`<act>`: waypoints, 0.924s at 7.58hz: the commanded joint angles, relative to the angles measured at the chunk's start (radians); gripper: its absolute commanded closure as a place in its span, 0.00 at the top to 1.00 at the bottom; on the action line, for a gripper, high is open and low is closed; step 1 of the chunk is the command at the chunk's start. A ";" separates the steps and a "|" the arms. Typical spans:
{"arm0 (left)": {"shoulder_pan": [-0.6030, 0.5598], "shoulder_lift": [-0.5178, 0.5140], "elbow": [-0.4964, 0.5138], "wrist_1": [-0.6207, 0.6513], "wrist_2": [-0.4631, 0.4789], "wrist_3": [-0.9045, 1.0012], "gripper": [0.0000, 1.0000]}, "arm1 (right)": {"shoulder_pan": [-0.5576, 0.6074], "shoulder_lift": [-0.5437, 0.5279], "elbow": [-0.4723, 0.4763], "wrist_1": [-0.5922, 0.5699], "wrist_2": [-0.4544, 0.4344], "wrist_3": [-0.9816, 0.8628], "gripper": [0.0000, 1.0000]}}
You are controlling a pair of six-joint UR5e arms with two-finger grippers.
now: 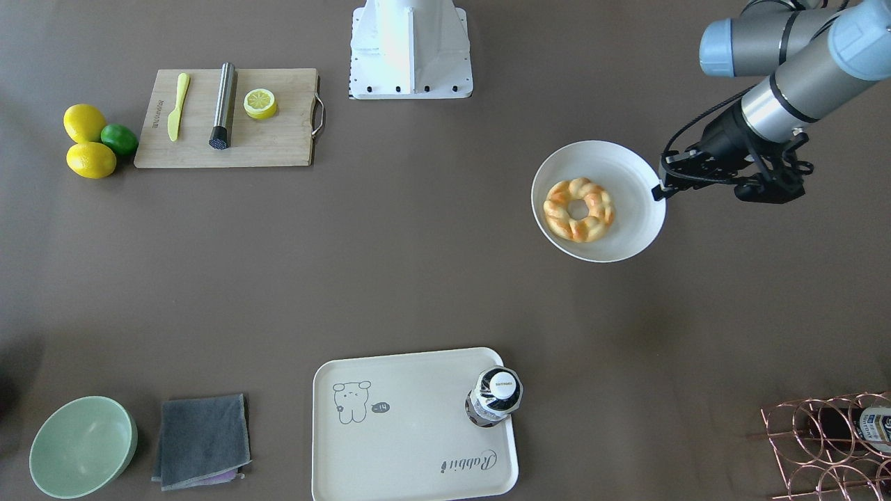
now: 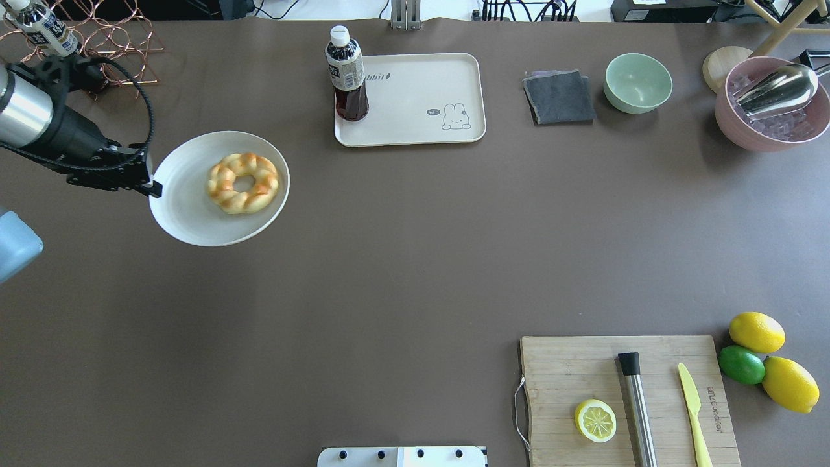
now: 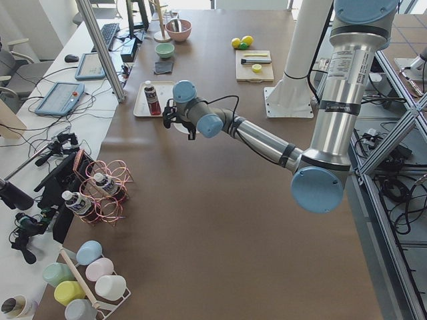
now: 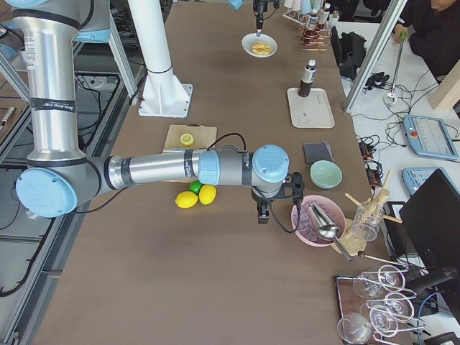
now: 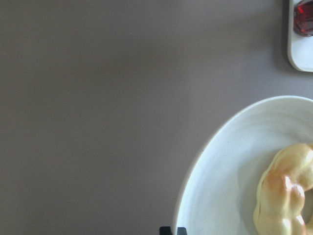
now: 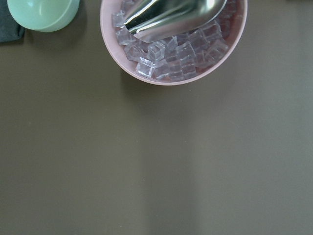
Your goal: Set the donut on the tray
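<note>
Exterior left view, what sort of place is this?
Likely a robotics lab: the left arm at a table, teach pendants on the side desk, and staged props like the donut on a plate.

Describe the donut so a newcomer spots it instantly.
Above the brown table, find the round white plate held at its rim by the left gripper. The donut lies on it: a braided golden ring with a centre hole, unlike the solid lemon half.

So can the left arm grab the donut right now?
Probably not straight away. Nothing covers the donut, lying open on the white plate, but the jaws of the left gripper look pinched on that plate's rim, beside the donut. It would likely need to let go first.
</note>
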 commanded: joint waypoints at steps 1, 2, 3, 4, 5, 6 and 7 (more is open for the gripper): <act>0.142 -0.079 -0.033 0.001 0.099 -0.188 0.00 | -0.152 0.145 0.005 0.157 0.033 0.376 1.00; 0.170 -0.099 -0.035 0.001 0.107 -0.240 0.00 | -0.217 0.176 0.012 0.253 0.016 0.510 1.00; 0.216 -0.163 -0.030 0.001 0.135 -0.335 0.00 | -0.255 0.177 0.026 0.323 -0.011 0.542 1.00; 0.295 -0.214 -0.028 0.001 0.202 -0.414 0.00 | -0.304 0.192 0.028 0.364 -0.035 0.575 1.00; 0.357 -0.245 -0.025 0.004 0.257 -0.461 0.00 | -0.349 0.251 0.018 0.398 -0.053 0.688 1.00; 0.373 -0.263 -0.022 0.007 0.271 -0.483 0.00 | -0.413 0.311 0.018 0.430 -0.093 0.852 1.00; 0.373 -0.280 -0.015 0.008 0.273 -0.490 0.00 | -0.496 0.345 0.026 0.493 -0.171 1.014 1.00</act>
